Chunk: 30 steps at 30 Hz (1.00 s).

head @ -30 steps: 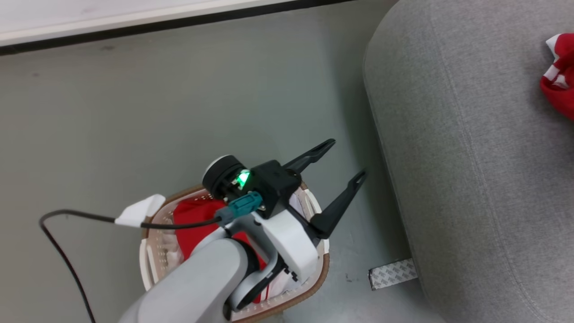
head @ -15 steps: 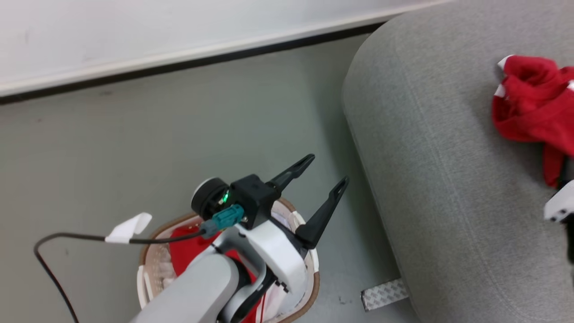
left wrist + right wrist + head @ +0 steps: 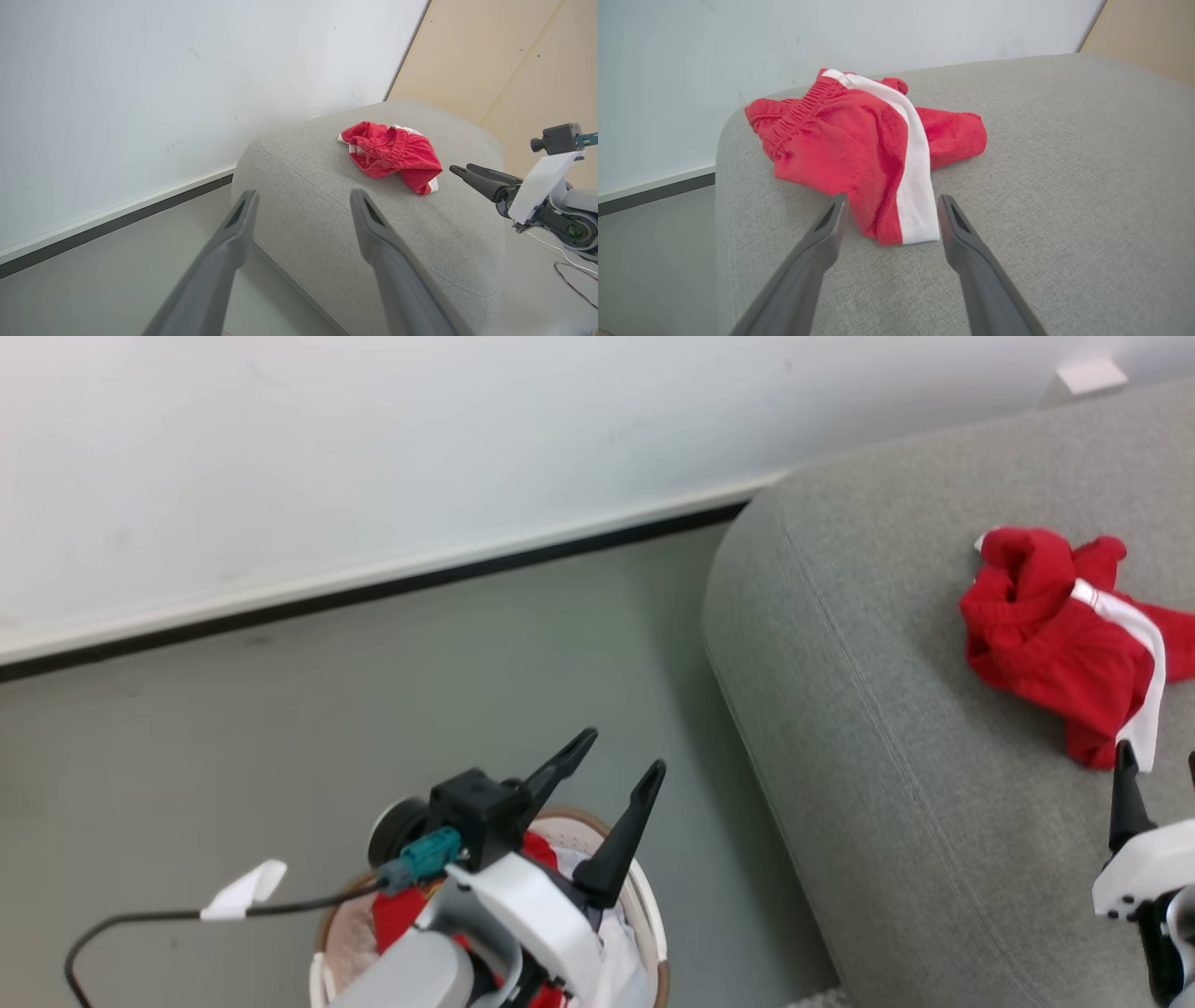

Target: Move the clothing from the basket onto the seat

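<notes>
My right gripper [image 3: 893, 200] is spread and empty, the clothing [image 3: 840, 140] lying crumpled on the seat [image 3: 1064, 163] just beyond its tips, so a low pull-back could snag the near hem and drag it toward the near edge.

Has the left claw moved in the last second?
Yes, a little. The left claw hangs open over the basket's far rim, as a second ago. Its shift in the head view is partly the camera's, which has swung up toward the wall.
</notes>
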Available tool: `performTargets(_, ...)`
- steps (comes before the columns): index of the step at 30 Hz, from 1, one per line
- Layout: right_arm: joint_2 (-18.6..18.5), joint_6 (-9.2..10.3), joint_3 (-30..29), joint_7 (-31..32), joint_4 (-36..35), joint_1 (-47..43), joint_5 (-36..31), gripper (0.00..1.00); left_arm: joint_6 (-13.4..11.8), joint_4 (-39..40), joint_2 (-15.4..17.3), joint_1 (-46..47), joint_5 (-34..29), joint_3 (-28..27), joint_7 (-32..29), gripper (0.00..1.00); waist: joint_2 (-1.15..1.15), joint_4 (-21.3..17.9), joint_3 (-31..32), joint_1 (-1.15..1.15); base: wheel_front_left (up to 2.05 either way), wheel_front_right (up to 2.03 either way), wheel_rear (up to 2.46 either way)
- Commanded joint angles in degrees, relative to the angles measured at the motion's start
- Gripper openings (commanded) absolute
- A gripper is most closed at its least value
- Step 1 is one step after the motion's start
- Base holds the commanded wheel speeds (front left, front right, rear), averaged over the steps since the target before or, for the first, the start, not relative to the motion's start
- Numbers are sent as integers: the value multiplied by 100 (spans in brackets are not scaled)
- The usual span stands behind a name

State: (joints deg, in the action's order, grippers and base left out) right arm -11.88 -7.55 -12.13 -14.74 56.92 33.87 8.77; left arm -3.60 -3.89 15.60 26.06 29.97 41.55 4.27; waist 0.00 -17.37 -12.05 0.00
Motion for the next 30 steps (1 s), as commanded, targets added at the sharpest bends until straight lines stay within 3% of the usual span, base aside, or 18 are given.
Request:
performTargets(1, -6, 12, 90, -29, -175, -220, 110, 100, -41, -51, 44, -157, 74, -23, 86, 100, 0, 110, 216, 0, 0, 0, 0)
performTargets(15, 147, 12, 666, 93, -2418, -1832, 388, 100, -463, -479, 82, -1067, 141, -330, 920, 100, 0, 839, 1179, 0, 0, 0, 0)
performTargets(22, 469, 13, 1014, 91, -3301, -2466, 297, 100, -723, -601, 51, -1635, 76, -955, 1088, 100, 0, 1129, 1416, 0, 0, 0, 0)
performTargets(30, 712, 13, 1456, 24, -3644, -2860, 354, 100, -538, -509, -162, -2283, -361, -1870, 1089, 100, 0, 1410, 1496, 0, 0, 0, 0)
